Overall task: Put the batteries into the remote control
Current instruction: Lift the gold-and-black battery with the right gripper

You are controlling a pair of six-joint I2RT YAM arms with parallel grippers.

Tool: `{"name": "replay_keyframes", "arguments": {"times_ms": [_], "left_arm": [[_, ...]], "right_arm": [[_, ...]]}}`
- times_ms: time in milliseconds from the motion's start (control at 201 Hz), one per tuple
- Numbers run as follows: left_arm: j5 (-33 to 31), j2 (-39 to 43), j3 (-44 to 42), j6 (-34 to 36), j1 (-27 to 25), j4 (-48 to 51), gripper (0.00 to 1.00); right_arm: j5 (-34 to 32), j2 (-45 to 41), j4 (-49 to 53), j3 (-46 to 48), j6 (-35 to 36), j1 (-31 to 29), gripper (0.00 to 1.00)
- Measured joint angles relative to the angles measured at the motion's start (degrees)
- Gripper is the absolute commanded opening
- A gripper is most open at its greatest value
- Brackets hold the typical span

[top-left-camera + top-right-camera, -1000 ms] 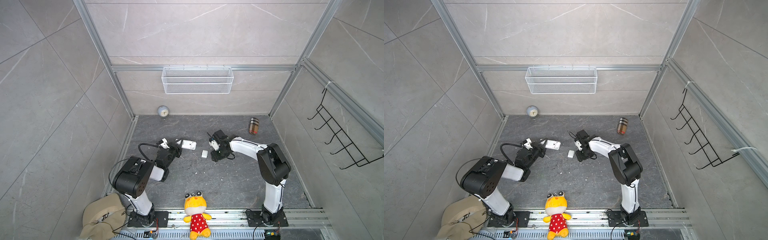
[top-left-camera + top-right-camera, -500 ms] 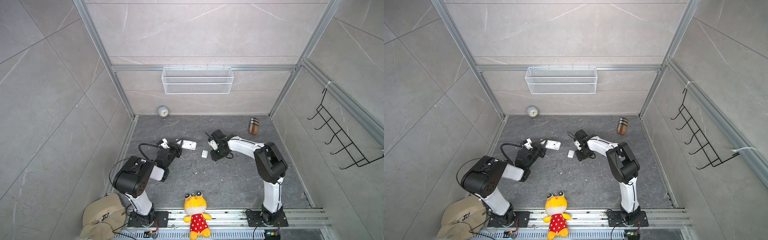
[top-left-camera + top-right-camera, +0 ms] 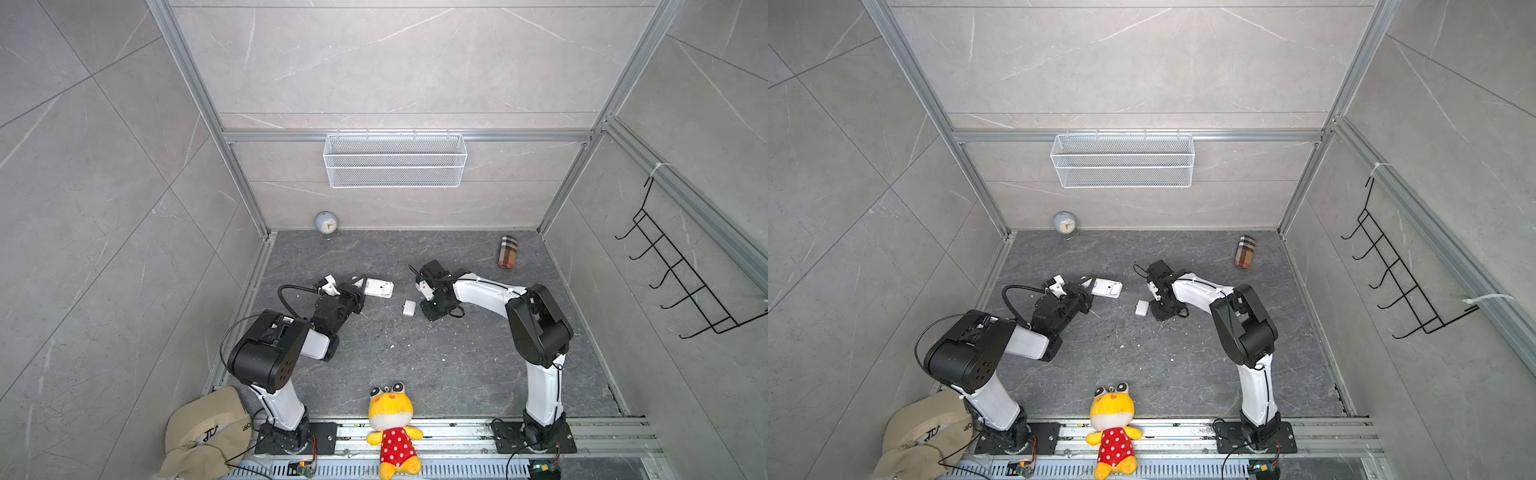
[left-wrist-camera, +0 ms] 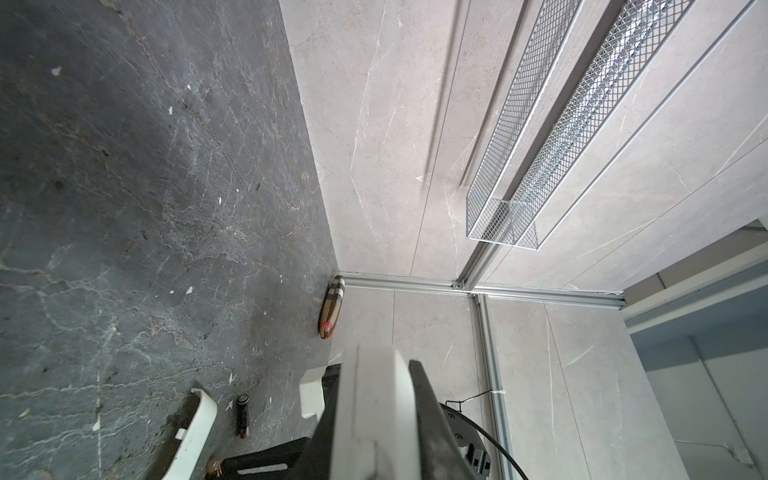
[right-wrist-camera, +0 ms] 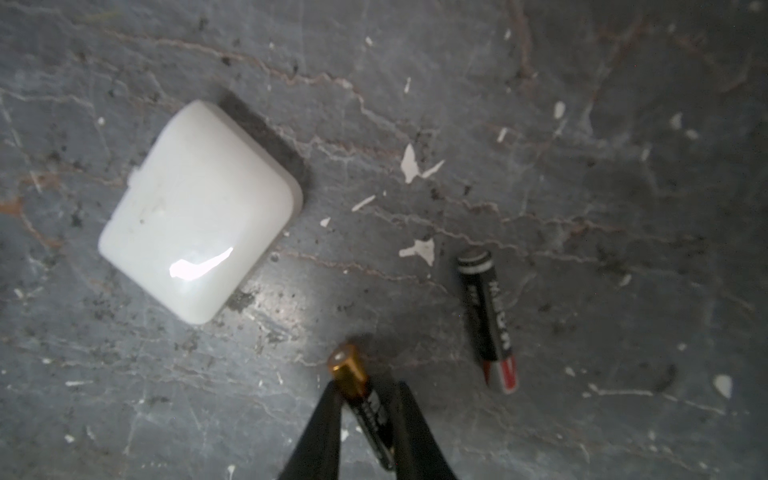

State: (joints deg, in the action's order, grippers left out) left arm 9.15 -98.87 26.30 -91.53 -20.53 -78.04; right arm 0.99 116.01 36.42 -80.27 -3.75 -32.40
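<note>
My left gripper [image 3: 360,289] [image 3: 1088,287] is shut on the white remote control [image 3: 377,288] [image 3: 1107,287], holding it by one end well above the floor. The left wrist view shows the remote [image 4: 372,419] edge-on between the fingers. My right gripper [image 3: 431,312] [image 5: 368,390] points down at the floor, still part open around a gold-ended battery [image 5: 359,390] that sits slanted between its fingers. A second battery [image 5: 488,320] [image 4: 242,419], black with a red end, lies loose on the floor beside it. The small white cover [image 3: 409,308] [image 3: 1141,308] [image 5: 199,212] lies flat just left of the right gripper.
A small clock [image 3: 326,224] and a plaid case [image 3: 508,252] stand near the back wall. A wire basket [image 3: 395,160] hangs on that wall, a black hook rack [image 3: 681,270] on the right wall. A plush toy [image 3: 392,428] and a beige cap [image 3: 203,432] lie at the front.
The right gripper's fingers have closed in on the gold-ended battery, and its arm has shifted a little. The left arm and the remote have stayed put.
</note>
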Motion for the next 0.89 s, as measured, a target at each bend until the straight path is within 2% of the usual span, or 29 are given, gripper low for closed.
{"name": "replay_keyframes", "arguments": {"times_ms": [224, 374, 573, 892], "left_arm": [[-0.02, 0.0, 0.04, 0.0, -0.33, 0.0, 0.06], [-0.11, 0.0, 0.07, 0.0, -1.07, 0.0, 0.06], [-0.24, -0.17, 0.66, 0.02, -2.51, -0.02, 0.06], [-1.49, -0.74, 1.18, 0.04, -3.32, 0.0, 0.06]], "right_arm": [[-5.49, 2.27, 3.34, -3.72, -7.37, -0.26, 0.21], [-7.91, 2.62, 4.87, -4.37, -11.78, -0.33, 0.26], [-9.62, 3.3, 7.1, -5.6, -12.81, -0.5, 0.26], [-9.79, 3.72, 7.41, -6.1, -13.27, -0.59, 0.19]]}}
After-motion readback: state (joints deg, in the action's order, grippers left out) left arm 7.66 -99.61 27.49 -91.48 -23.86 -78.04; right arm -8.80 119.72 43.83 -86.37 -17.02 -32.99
